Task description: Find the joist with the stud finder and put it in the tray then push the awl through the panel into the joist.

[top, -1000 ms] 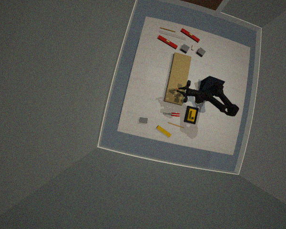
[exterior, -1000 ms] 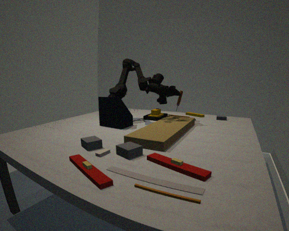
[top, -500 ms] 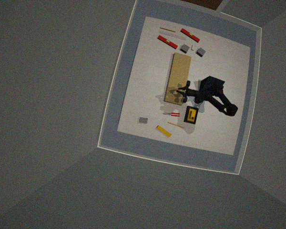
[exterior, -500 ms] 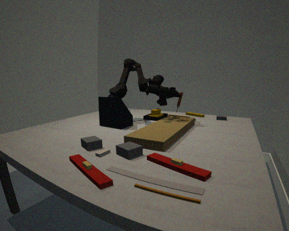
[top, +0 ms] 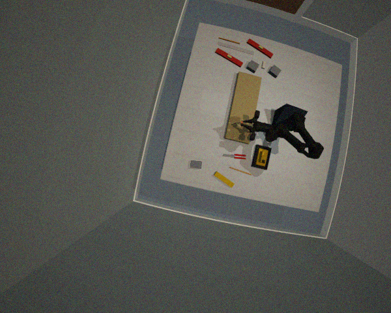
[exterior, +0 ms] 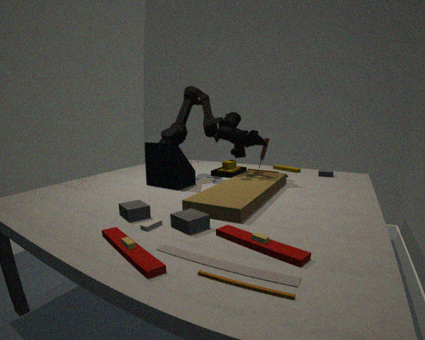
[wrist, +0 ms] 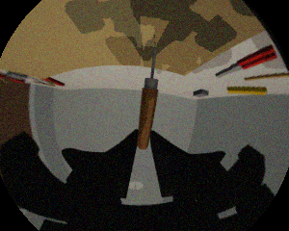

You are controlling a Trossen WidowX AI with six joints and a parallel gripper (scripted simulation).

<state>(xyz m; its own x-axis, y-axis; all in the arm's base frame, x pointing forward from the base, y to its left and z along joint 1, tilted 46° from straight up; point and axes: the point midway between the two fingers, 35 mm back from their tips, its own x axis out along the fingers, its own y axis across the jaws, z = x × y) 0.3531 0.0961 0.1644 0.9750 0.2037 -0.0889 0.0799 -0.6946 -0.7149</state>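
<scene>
My gripper [top: 243, 123] [exterior: 265, 141] [wrist: 144, 133] is shut on the orange-brown handle of the awl [exterior: 263, 149] [wrist: 148, 108]. The awl's thin metal shaft points down, slightly tilted, with its tip in the air above the floor panel. The tan panel [top: 248, 92] [exterior: 219, 196] [wrist: 36, 45] lies flat, and the gripper is over its end near the tray, where arm shadows fall. The yellow stud finder [top: 262, 157] [exterior: 229, 165] sits in the black tray [top: 253, 163] [exterior: 217, 173]. The joist is hidden. No hole can be made out in the panel.
Red-handled pliers [top: 240, 158], a pencil [top: 240, 170], a yellow bar [top: 223, 178] [exterior: 286, 168] and a grey block [top: 195, 164] [exterior: 325, 173] lie near the tray end. Two red levels [exterior: 132, 252] [exterior: 263, 246], two grey blocks [exterior: 134, 211] [exterior: 190, 221] and a flat strip [exterior: 227, 265] lie beyond the other end.
</scene>
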